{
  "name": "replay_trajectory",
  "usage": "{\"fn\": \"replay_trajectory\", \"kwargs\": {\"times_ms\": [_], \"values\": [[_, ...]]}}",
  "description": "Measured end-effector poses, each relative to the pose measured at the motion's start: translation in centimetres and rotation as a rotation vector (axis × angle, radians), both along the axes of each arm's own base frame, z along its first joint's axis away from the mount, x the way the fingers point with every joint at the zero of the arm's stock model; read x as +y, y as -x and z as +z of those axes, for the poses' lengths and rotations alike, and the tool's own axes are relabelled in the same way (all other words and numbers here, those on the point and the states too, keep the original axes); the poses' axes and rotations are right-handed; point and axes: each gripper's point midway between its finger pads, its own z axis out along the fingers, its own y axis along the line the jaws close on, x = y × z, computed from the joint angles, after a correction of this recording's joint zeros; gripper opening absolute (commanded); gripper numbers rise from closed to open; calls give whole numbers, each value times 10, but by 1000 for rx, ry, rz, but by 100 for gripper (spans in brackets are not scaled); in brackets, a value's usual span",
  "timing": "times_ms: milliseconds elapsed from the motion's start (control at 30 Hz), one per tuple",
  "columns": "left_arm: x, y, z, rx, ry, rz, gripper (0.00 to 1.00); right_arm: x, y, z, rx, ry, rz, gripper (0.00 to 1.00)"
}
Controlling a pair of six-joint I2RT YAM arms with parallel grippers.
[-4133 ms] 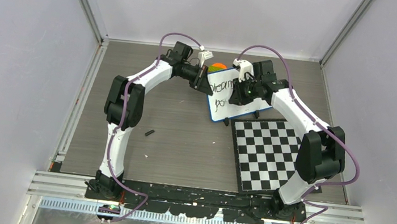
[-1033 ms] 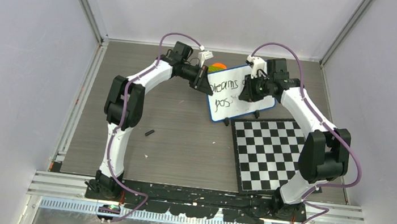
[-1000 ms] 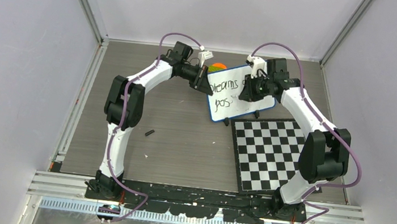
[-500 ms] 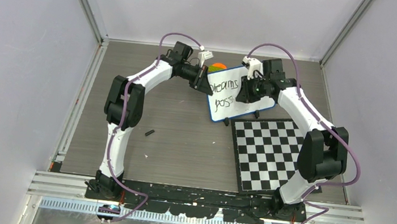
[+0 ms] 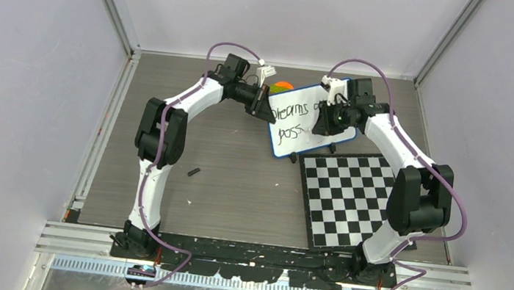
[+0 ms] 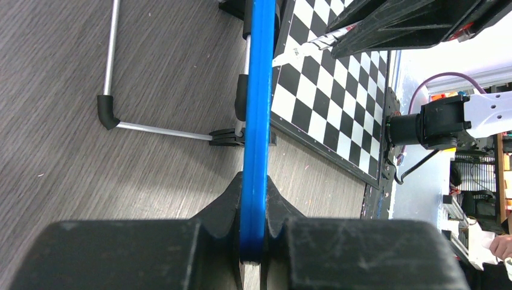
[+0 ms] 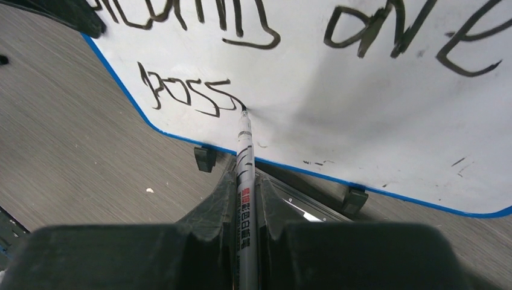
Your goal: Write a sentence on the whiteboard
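Whiteboard (image 5: pixel 291 143): standing tilted at the far middle of the table (image 5: pixel 234 186), just behind the checkered board (image 5: pixel 351 197).
Left gripper (image 6: pixel 255 199): clamping the whiteboard's blue rim.
Right gripper (image 7: pixel 246 178): pinching a marker (image 7: pixel 244 142), whose tip is touching the sentence (image 7: pixel 250 43) after "poss".

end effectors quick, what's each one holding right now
Left end effector: closed on the whiteboard edge.
Right end effector: closed on the marker, tip on the whiteboard.
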Motion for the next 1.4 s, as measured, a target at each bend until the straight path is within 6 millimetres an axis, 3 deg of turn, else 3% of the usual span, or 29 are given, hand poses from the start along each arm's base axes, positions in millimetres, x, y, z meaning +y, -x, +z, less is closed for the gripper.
{"fn": "replay_trajectory", "kwargs": {"times_ms": [200,400,667,1133,1400], "values": [[0,0,0,0,0,0,0,-3,9,-10,33,16,9,0],[0,0,0,1,0,-1,0,6,19,-16,56,19,40,0],[1,1,0,-6,-8,-8,0,6,27,-4,54,-10,55,0],[4,7,0,-22,-43,-44,0,-25,11,18,22,-46,-26,0],[5,8,-2,-9,-48,-45,0,-18,3,25,-6,-84,-28,0]]}}
